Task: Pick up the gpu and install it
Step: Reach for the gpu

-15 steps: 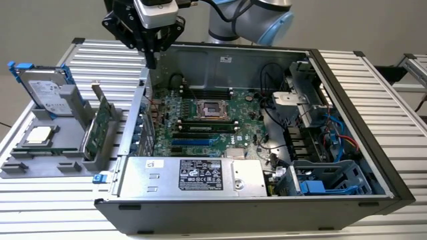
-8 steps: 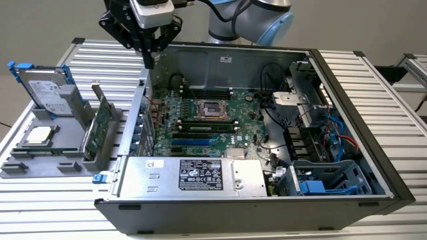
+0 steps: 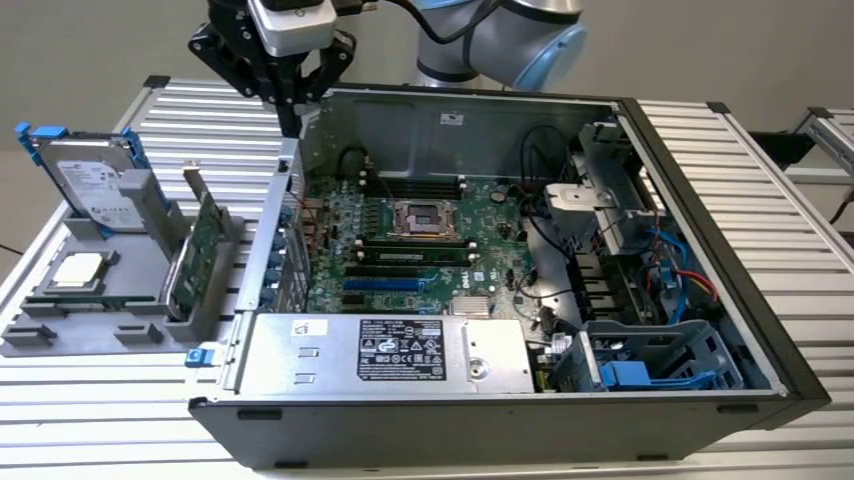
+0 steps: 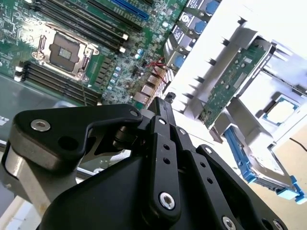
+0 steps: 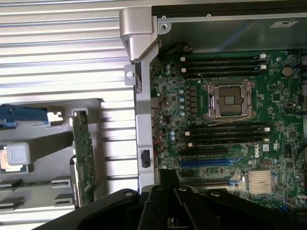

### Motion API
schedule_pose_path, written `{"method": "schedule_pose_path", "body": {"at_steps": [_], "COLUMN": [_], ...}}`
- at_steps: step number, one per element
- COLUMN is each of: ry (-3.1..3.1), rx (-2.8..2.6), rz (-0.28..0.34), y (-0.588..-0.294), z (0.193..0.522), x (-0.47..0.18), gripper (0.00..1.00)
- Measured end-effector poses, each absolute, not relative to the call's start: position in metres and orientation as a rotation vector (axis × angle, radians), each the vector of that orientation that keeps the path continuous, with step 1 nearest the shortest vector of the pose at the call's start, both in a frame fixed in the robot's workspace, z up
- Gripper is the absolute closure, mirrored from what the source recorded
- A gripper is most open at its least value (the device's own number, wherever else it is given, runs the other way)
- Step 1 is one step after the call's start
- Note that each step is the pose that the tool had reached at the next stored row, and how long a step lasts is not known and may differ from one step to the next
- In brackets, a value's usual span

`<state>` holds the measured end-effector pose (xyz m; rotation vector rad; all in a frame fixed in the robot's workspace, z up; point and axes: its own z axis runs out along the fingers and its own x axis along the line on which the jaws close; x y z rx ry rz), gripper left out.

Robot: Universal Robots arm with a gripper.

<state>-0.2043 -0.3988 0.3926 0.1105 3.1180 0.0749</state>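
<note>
Exterior view: the gripper (image 3: 288, 125), fingers pressed together on nothing, hangs above the computer case (image 3: 467, 430) wall facing the gray tray (image 3: 80, 335). One gpu (image 3: 204, 250) stands on edge in that tray, just beside the case, alongside one hard drive (image 3: 94, 185) and one CPU (image 3: 78, 270). Several white labels sit inside the case.

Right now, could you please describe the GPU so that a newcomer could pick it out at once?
On the exterior view's left of the open computer case sits a grey parts holder. The gpu stands on edge in its slot nearest the case. It is the thin green circuit card, unlike the boxy blue-framed hard drive and the small square CPU chip.
</note>
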Motion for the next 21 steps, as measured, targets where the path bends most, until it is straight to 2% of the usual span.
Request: {"method": "schedule_pose_path", "body": {"at_steps": [21], "ry": [3.118], "rx": [0.111], "rz": [0.075], "y": [-0.399], "z": [0.393], "x": [-0.223], "gripper": [1.00]}}
